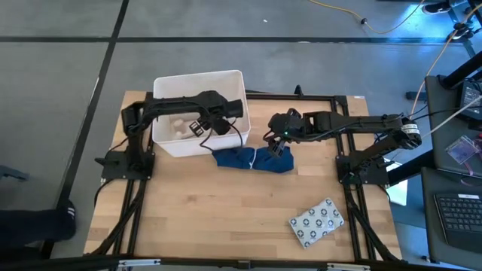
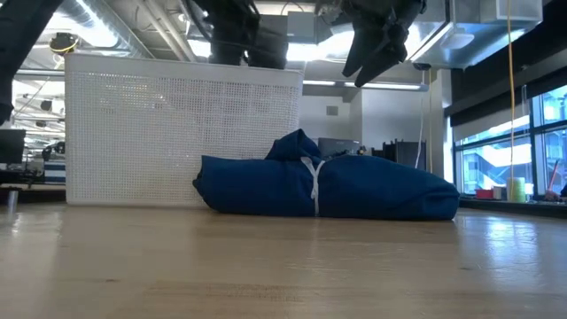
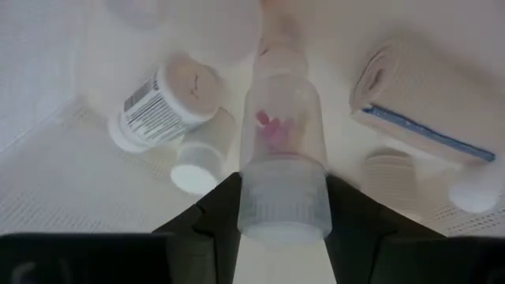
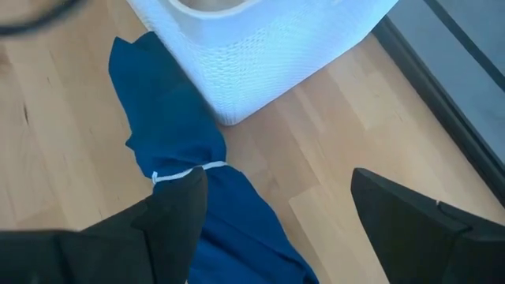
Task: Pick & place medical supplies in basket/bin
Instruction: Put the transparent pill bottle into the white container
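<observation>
My left gripper [image 1: 202, 126] hangs over the white tub [image 1: 197, 77], shut on a clear vial [image 3: 280, 134] with pink bits inside. On the tub's floor lie a white labelled bottle [image 3: 162, 106], a small white vial [image 3: 195, 170] and a beige gauze roll [image 3: 418, 102] with a blue stripe. My right gripper [image 1: 277, 144] is open in the air above the dark blue cloth bundle [image 1: 248, 159], touching nothing. The grey dotted blister pack [image 1: 317, 222] lies flat near the table's near right corner. My left gripper holds the clear vial by its wider capped end [image 3: 284, 207], pinched between the two fingers [image 3: 217, 209]. The fingers come from above, pointing down into the tub. The vial runs on in line with them, its other end toward the tub floor; whether it touches there, I cannot tell.
The blue cloth bundle [image 2: 337, 186], tied with a white cord, lies against the tub's right near corner [image 4: 237, 110]. Bare wooden tabletop stretches across the near half, apart from the blister pack. Black frame rails run along the table's edges.
</observation>
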Controlling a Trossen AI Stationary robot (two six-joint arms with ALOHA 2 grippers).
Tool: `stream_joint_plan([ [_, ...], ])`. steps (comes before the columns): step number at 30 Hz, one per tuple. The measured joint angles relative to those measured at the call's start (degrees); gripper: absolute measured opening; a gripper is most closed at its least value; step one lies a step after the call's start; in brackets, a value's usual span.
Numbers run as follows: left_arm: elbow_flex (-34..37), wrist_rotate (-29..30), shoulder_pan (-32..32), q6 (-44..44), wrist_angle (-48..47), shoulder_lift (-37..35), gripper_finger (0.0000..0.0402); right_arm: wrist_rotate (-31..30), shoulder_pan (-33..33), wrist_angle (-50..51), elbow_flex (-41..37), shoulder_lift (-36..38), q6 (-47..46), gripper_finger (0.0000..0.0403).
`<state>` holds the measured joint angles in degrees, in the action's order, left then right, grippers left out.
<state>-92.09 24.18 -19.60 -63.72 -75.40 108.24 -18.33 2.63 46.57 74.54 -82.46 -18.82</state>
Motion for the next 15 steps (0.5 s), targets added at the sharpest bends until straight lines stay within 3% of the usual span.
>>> stream_joint_plan([
  [5, 0.0, -0.3, -0.6, 2.9, -3.1, -2.6, 0.0139, 0.0, 0.0, 0.1, 0.0, 0.0, -0.1, 0.031],
  [9, 0.1, -3.8, -2.3, 6.5, -7.3, -2.7, 0.0139, 0.0, 0.0, 0.1, 0.0, 0.0, -0.1, 0.031],
  [15, 4.2, -3.8, -4.1, 8.5, -5.1, -2.8, 0.0139, 0.0, 0.2, 0.1, 0.0, 0.0, -0.3, 0.031],
])
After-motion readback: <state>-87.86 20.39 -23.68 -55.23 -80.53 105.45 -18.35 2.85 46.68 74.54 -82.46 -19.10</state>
